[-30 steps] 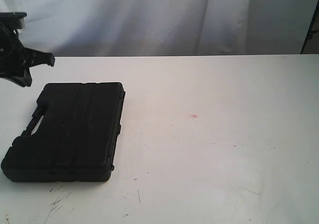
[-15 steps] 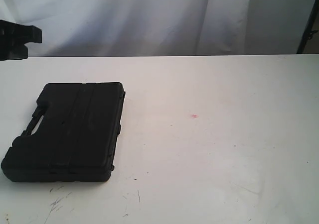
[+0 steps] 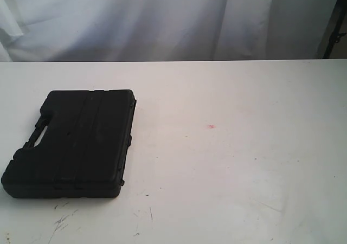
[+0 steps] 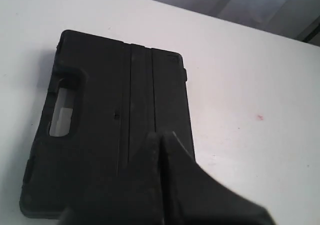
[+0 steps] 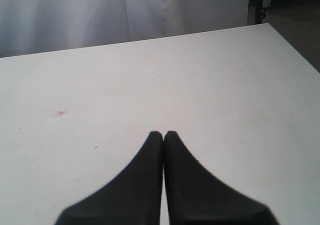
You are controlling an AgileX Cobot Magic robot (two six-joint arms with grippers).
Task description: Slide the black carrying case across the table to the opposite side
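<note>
- The black carrying case (image 3: 73, 143) lies flat and closed on the white bench (image 3: 244, 173), on the left side of the exterior view and about midway between the far edge and the bottom of the view
- Its handle opening (image 3: 39, 134) is on the long side that faces the left edge of that view; the bench shows through the slot
- Two ribs run lengthwise down the lid, clear in the left wrist view of the case (image 4: 110, 120)
- The left gripper (image 4: 161, 135) has its two dark fingers pressed together with no gap and nothing between them; its tips show in front of the lid in the wrist view
- The right gripper (image 5: 163, 134) is likewise closed tight and empty, over bare bench well apart from the case
- A small pink spot (image 3: 211, 126) marks the bench right of the case, with open surface between them
- Dark scratches (image 3: 62, 219) lie just in front of the case's near edge
- A white curtain (image 3: 162, 16) hangs behind the far edge of the bench
</note>
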